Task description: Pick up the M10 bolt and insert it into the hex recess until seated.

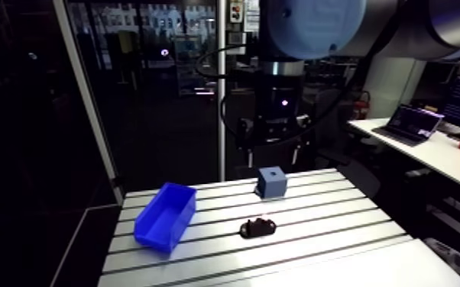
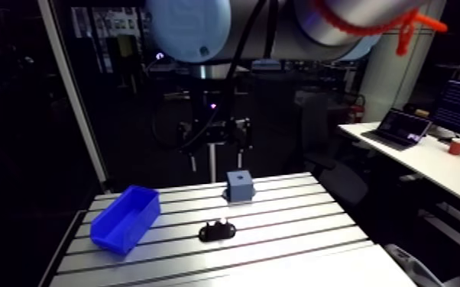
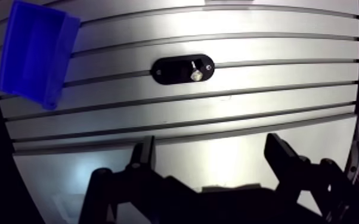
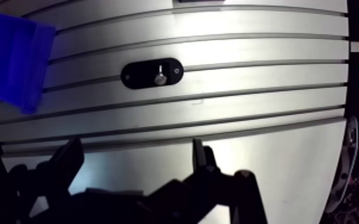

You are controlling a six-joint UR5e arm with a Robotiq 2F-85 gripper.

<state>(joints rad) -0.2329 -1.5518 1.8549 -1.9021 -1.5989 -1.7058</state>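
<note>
Fingers stand wide apart with nothing between them, over the worktop. Ahead of them the bolt sits toward one end of a black oval fixture, hex end up, its long axis near upright and its shank pointing down. A blue bin lies well aside.

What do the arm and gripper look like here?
The arm is a thick silver-grey tube with a round light-blue joint cap. Its wrist is black with a small glowing dot. The gripper is black, with two slim angular fingers.
</note>
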